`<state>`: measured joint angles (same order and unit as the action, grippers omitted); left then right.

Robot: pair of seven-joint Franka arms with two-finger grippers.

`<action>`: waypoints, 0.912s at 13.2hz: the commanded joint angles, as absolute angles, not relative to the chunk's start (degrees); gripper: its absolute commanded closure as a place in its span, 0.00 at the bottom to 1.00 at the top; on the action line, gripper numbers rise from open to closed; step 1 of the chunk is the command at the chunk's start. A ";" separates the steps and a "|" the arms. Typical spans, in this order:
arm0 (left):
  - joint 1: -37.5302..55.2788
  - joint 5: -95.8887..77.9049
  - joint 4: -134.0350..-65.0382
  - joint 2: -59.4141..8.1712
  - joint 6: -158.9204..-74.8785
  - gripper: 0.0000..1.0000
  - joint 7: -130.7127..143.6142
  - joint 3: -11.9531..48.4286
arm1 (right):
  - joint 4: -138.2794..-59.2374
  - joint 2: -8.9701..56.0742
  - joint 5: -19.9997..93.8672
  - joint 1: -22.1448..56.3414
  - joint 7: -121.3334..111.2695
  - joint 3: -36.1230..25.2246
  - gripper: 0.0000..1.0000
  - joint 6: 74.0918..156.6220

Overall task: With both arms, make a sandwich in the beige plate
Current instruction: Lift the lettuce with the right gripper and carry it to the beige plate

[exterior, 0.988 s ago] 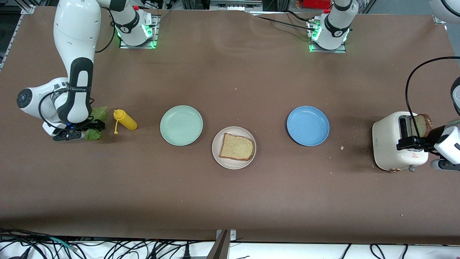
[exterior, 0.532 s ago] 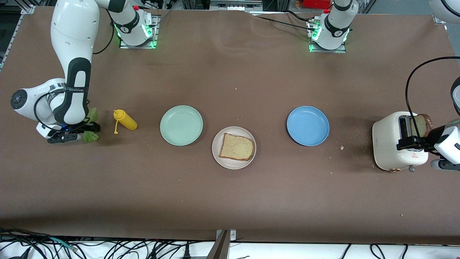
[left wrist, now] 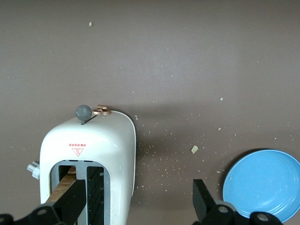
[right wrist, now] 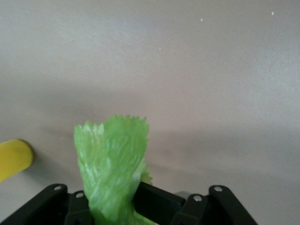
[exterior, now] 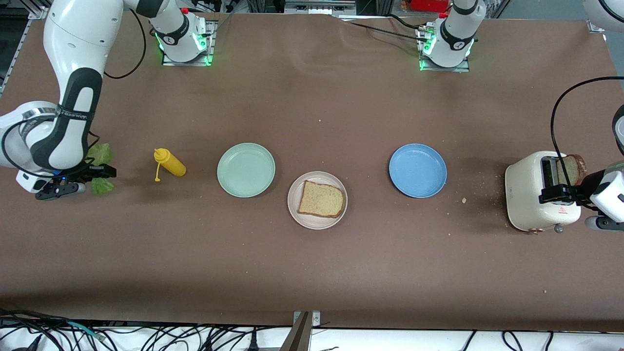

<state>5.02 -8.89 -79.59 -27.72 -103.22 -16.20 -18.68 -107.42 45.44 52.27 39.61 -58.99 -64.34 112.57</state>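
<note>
lettuce leaf (right wrist: pixel 111 161) now hangs pinched in the right gripper (exterior: pixel 92 176), lifted off the table; it goes next onto the bread slice (exterior: pixel 321 199) in the beige plate (exterior: pixel 294 210). left gripper (left wrist: pixel 136 206) waits open over the toaster (exterior: pixel 529 195).

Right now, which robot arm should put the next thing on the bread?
Probably the right arm. The right gripper is shut on the lettuce, ready for the bread slice on the beige plate. The left gripper hangs open over the toaster.
</note>
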 commanded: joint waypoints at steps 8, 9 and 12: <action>5.01 -6.33 -79.10 -27.69 -102.83 0.00 -16.44 -18.63 | -89.58 44.04 46.84 39.72 -30.12 -66.01 1.00 83.79; 5.01 -6.33 -79.10 -27.77 -102.83 0.00 -16.44 -18.63 | -87.21 42.90 47.11 40.34 -22.92 -64.27 1.00 81.67; 5.10 -6.33 -79.10 -27.77 -102.83 0.00 -16.44 -18.63 | -81.93 38.07 46.58 40.43 -3.05 -54.00 1.00 81.73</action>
<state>5.02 -8.89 -79.59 -27.72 -103.22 -16.20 -18.68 -84.93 41.85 48.21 40.89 -13.71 -59.64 82.55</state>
